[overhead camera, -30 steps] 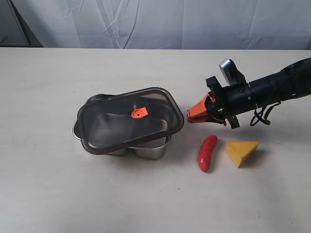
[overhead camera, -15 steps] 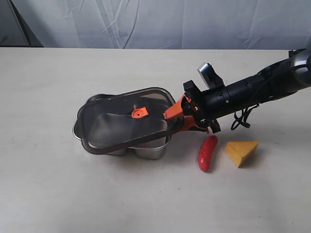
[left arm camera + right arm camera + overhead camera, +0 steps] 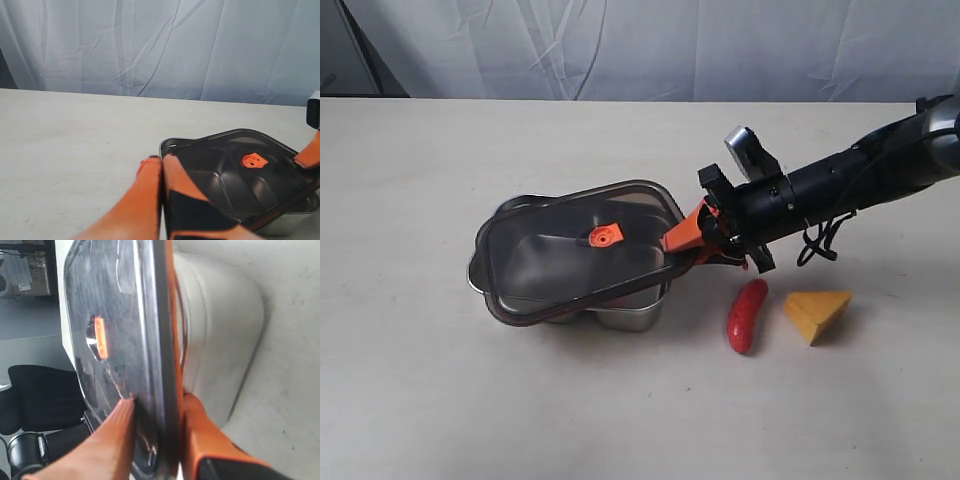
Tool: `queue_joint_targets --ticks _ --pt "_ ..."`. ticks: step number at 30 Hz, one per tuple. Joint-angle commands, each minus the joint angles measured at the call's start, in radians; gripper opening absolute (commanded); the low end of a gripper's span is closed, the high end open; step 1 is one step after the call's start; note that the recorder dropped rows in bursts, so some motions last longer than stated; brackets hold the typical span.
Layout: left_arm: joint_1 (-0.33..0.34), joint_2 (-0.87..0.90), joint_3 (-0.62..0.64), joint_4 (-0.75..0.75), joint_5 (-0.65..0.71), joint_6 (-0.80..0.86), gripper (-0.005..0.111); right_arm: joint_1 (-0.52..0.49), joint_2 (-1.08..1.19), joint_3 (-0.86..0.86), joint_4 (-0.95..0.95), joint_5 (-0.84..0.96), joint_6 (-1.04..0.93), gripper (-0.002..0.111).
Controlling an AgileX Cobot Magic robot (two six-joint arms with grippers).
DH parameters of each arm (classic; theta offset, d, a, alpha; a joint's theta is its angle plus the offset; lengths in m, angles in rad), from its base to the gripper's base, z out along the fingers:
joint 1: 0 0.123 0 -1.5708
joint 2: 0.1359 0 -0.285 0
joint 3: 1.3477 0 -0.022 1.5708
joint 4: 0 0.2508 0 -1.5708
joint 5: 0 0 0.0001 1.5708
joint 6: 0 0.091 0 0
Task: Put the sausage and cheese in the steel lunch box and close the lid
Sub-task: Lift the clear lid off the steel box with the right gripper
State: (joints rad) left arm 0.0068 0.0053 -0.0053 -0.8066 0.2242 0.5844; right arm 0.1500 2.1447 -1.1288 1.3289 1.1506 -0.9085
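Observation:
The dark translucent lid point(image 3: 570, 262) with its orange valve tab point(image 3: 605, 235) lies tilted on the steel lunch box point(image 3: 625, 314). My right gripper point(image 3: 688, 243) is shut on the lid's right edge, one finger above the rim and one below, as the right wrist view shows point(image 3: 161, 400). The red sausage point(image 3: 747, 315) and the yellow cheese point(image 3: 817, 313) lie on the table right of the box, below the right arm. My left gripper point(image 3: 161, 161) is shut on nothing, held high, away from the box and the lid point(image 3: 240, 175). The exterior view does not show the left gripper.
The pale table point(image 3: 440, 380) stretches left and in front of the box. A grey curtain point(image 3: 640, 45) hangs behind the table's far edge.
My right gripper has moved left from above the sausage to the lid's right edge and closed on it. The lid has shifted slightly left and tilted.

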Motion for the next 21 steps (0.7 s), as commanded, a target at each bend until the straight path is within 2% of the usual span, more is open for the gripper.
queue_joint_targets --ticks 1,4,6,10,11,21 --pt "-0.01 -0.005 0.005 0.0 -0.007 0.001 0.0 -0.023 -0.012 -0.026 -0.062 0.03 0.002 0.0" --pt "-0.01 -0.005 0.005 0.0 -0.007 0.001 0.0 -0.034 -0.014 -0.026 -0.076 0.023 0.049 0.0" --pt "-0.01 -0.005 0.005 0.0 -0.007 0.001 0.0 -0.034 -0.014 -0.026 -0.092 0.019 0.057 0.007" --pt "-0.01 -0.005 0.005 0.0 -0.007 0.001 0.0 -0.034 -0.014 -0.026 -0.092 -0.018 0.057 0.039" --pt "-0.01 -0.005 0.005 0.0 -0.007 0.001 0.0 -0.034 -0.014 -0.026 -0.092 -0.018 0.057 0.043" --pt "-0.01 -0.005 0.005 0.0 -0.007 0.001 0.0 -0.077 -0.015 -0.026 -0.096 0.07 0.057 0.043"
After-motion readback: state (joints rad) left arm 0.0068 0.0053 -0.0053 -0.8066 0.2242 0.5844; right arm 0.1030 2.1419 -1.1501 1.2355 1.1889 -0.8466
